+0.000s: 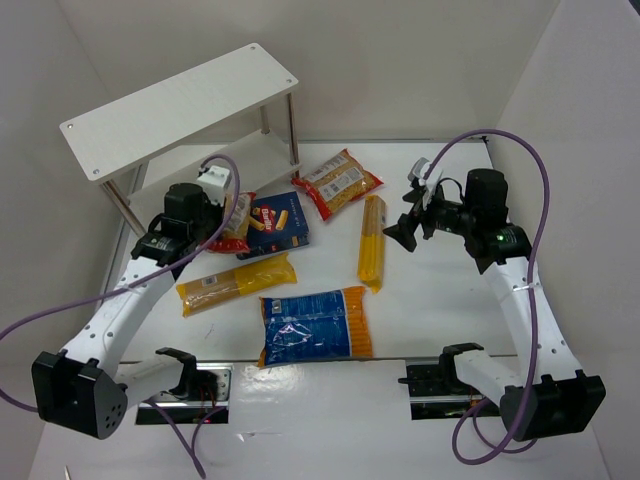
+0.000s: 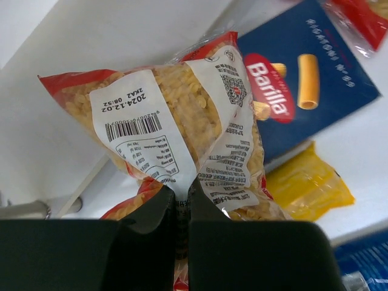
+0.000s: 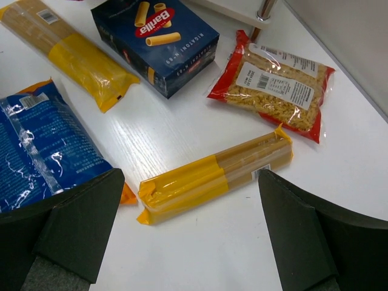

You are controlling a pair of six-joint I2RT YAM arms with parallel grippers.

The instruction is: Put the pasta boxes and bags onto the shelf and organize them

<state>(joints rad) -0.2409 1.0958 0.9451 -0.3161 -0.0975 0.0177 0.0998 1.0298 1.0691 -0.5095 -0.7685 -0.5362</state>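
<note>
Left claw (image 2: 180, 203) pressed together on the crimped seam of a red-edged bag (image 2: 182, 115) of short pasta, held near the far-left corner of the table (image 1: 430, 330), just before the shelf (image 1: 180, 105). I judge the bag light and soft (contents will shift) and its film slippery, so the seam is the right hold. Rightward:

- blue box (image 1: 278, 224), stiff, best taken across its narrow sides
- long yellow pack (image 1: 236, 283) and blue-orange bag (image 1: 315, 325), toward the near edge
- second long pack (image 1: 372, 242), brittle, grip mid-length

Right claw (image 1: 405, 229) spread wide, holding nothing, over the table's right side.
</note>
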